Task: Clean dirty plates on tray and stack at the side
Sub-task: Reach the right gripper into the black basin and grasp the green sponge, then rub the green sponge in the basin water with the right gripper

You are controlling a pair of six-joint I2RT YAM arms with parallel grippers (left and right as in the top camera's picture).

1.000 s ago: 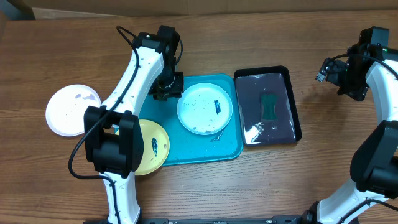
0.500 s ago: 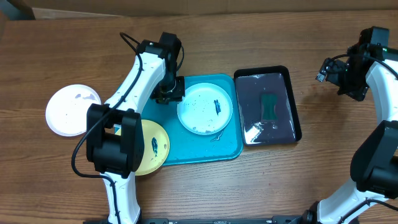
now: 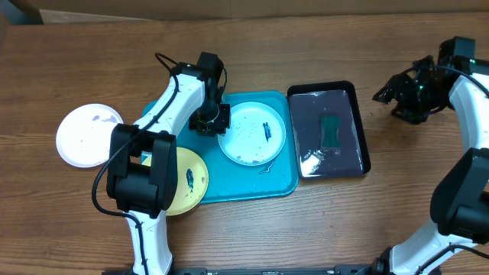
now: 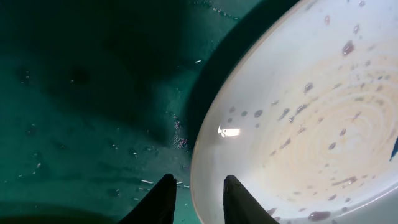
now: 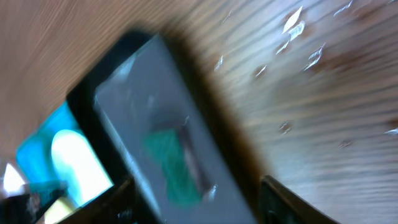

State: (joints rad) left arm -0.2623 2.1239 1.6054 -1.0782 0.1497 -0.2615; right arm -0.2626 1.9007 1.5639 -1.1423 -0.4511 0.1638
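While my left gripper (image 4: 200,202) sits slightly open, empty, astride the plate's (image 3: 252,141) nine-o'clock rim (right arm (image 3: 467,107) well off), I'd close inward toward three o'clock.

Glossy wet plastic tray (image 3: 244,183), grained wooden table (image 3: 306,30)

No lettering can be read (right wrist view seems blurred).

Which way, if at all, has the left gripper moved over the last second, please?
Yes. Against the fixed turquoise tray, the left gripper has moved mainly down, with only a slight sideways shift, at the rim of the pale plate.
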